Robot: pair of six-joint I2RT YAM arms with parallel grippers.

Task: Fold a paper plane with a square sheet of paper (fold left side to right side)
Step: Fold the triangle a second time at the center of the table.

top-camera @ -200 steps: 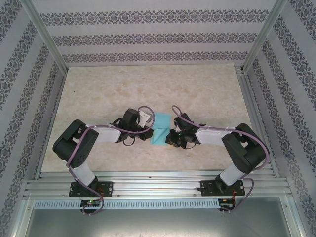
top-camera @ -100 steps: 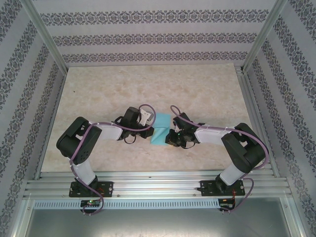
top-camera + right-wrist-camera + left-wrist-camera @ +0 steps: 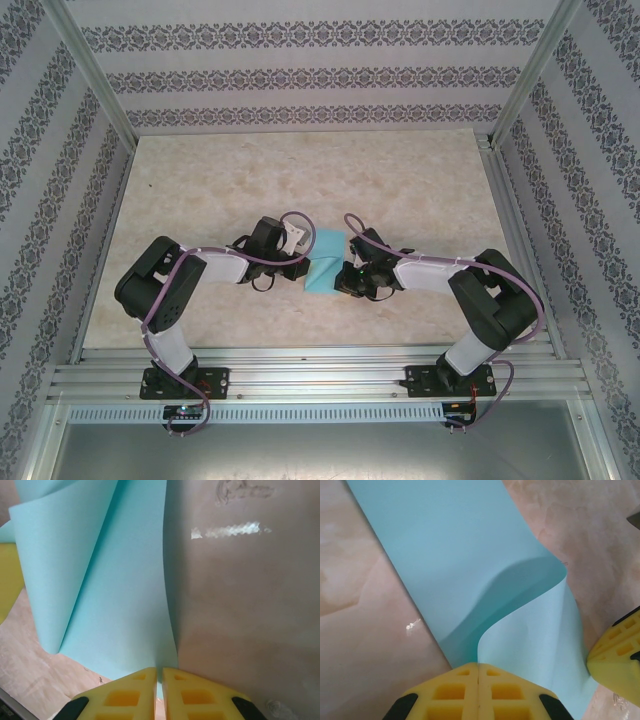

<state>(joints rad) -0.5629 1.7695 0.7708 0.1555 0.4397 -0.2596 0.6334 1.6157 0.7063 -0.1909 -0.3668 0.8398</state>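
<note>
Mid-frame on the table [image 3: 300, 180], the left claw [image 3: 478, 672] pinched shut and the right claw [image 3: 160, 674] slightly open, each at an edge of the curled paper [image 3: 326, 262].

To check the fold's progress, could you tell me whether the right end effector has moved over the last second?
No. The right end effector stays at the blue paper, on its right edge, equally far from the table's near rail.

My left arm [image 3: 215, 268] reaches inward, elbow out to the side, and my yellow-padded left gripper [image 3: 478, 669] is pinched tight on the thin light-blue square sheet of paper [image 3: 460, 555]. My right arm [image 3: 430, 272] mirrors it, and my right gripper [image 3: 160, 672] is slightly open at the edge of the same sheet.
</note>
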